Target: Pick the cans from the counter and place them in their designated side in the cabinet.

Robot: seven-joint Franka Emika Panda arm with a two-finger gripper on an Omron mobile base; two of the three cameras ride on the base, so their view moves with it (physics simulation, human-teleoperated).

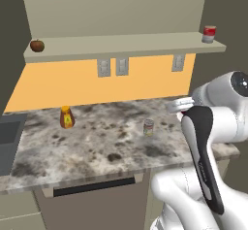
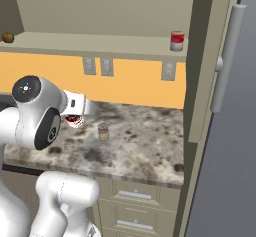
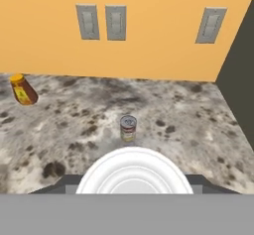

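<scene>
My gripper [image 2: 75, 119] hangs above the right part of the counter [image 1: 97, 149], shut on the dark red-over-white can [image 2: 74, 121]. In the hand view that can's round white end [image 3: 133, 175] covers the space between the fingers. The silver-grey can with the red, white and yellow label [image 1: 148, 127] [image 3: 128, 128] stands upright on the counter, a short way ahead of the gripper and below it. Above, the beige cabinet [image 1: 116, 6] has its long shelf board [image 1: 126, 44]. The board's right-hand end [image 2: 150, 45] lies well above the gripper.
A brighter red-and-grey can [image 1: 209, 34] stands at the shelf's right end, an apple [image 1: 37, 45] at its left end. An orange bottle [image 1: 66, 117] stands on the counter's left part, near a sink [image 1: 7, 141]. A tall panel with a handle [image 2: 227, 56] borders the right.
</scene>
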